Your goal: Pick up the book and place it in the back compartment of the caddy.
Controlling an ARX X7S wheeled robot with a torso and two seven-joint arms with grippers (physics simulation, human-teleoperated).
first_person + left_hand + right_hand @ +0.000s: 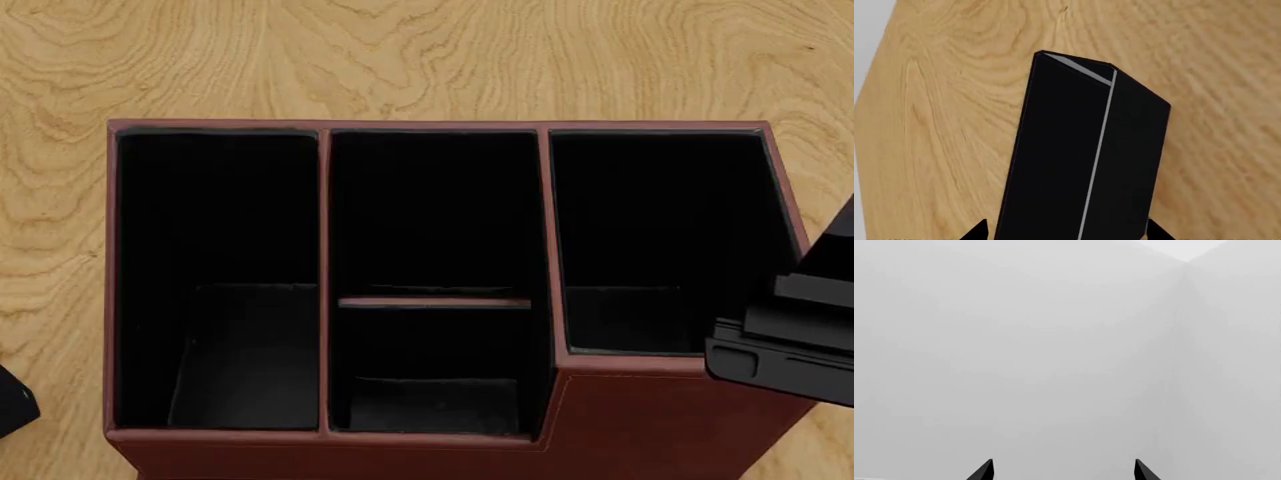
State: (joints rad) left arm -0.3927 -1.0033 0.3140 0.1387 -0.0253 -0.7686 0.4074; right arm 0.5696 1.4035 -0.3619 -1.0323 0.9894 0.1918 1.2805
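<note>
The black book with a thin white page edge stands on end on the wooden table in the left wrist view. My left gripper is open. Its two dark fingertips stand on either side of the book's near end, with a small gap on one side. The red-brown caddy with black cells fills the head view. Only a corner of the book shows there. My right gripper is open and empty, facing plain grey. The right arm hangs over the caddy's right edge.
The caddy has a long left cell, a middle column split by a low divider into back and front cells, and a right back cell behind a closed front corner. Part of the book shows at the lower left.
</note>
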